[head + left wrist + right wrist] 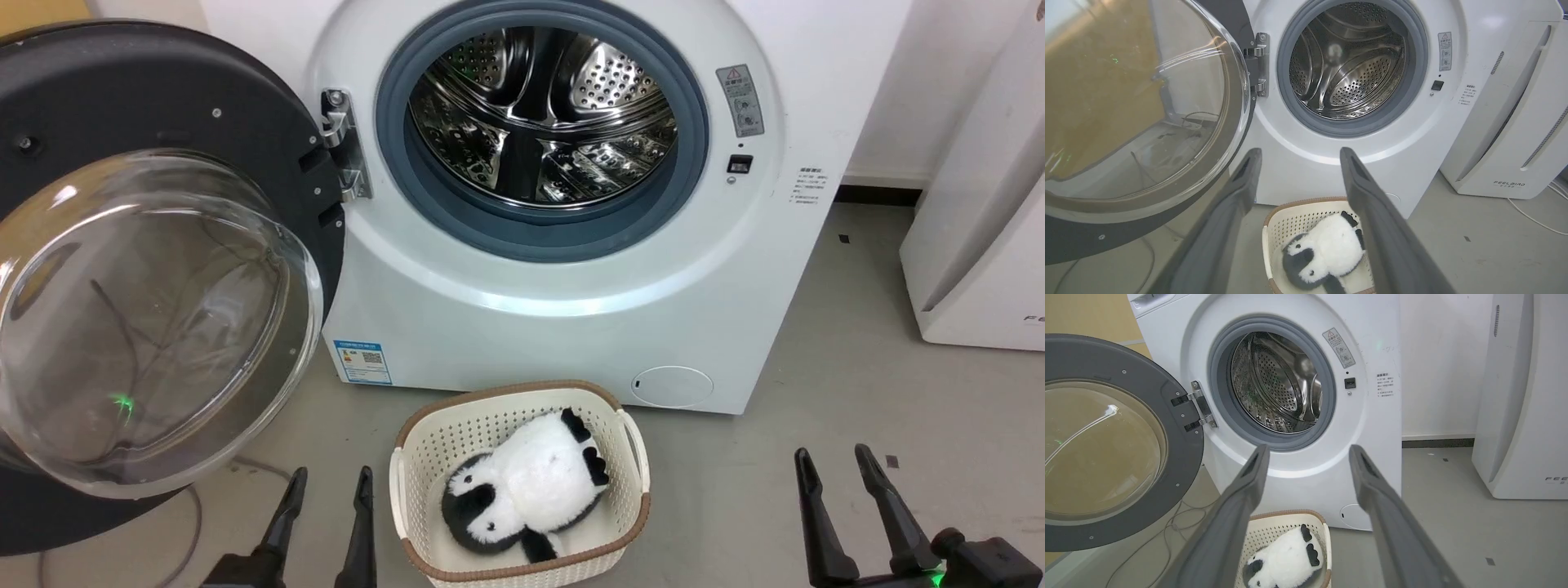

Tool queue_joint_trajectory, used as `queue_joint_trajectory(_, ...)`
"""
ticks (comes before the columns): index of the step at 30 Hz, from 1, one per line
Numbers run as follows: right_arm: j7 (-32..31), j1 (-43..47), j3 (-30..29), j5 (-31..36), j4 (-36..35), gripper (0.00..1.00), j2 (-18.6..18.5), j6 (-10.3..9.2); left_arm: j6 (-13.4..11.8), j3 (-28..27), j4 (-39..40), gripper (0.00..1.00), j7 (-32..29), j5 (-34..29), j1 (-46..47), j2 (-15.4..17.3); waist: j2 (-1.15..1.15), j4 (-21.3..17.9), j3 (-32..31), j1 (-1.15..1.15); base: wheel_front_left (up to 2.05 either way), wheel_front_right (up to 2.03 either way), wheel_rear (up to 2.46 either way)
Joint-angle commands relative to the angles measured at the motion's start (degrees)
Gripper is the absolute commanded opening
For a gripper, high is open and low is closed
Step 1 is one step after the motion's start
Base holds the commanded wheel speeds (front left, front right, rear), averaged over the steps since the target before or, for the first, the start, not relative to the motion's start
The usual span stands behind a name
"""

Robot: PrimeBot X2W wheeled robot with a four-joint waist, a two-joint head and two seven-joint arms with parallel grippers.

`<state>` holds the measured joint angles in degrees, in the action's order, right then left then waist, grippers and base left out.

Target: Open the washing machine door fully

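Left claw [328, 502] and right claw [841, 482] are released; washing machine door [155, 286], ahead-left, is judged heavy, rigid, best held by dark rim [122, 82].

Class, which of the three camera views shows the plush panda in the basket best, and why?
The head view: the plush panda lies whole and unobstructed in the basket. In the left wrist view the panda's lowest part runs off the bottom edge. In the right wrist view the bottom edge cuts off more of it.
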<state>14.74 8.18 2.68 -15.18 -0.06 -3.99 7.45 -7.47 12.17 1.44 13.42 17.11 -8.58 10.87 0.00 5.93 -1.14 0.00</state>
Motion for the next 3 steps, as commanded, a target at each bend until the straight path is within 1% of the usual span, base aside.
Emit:
queue_joint_trajectory(1, 0.2, 1.1, 0.1, 0.0, 0.2, 1.00, 0.2, 0.03, -0.3, 0.1, -0.2, 1.00, 0.5, -0.5, -0.8, -0.3, 0.00, 0.0, 0.0, 0.00, 0.00, 0.00, 0.00)
queue_joint_trajectory(3, 0.3, 1.1, 0.1, 0.0, 0.2, 1.00, 0.2, 0.03, -0.4, 0.3, -0.4, 1.00, 0.8, -0.9, -0.8, -0.6, 0.00, -0.1, 0.0, 0.00, 0.00, 0.00, 0.00)
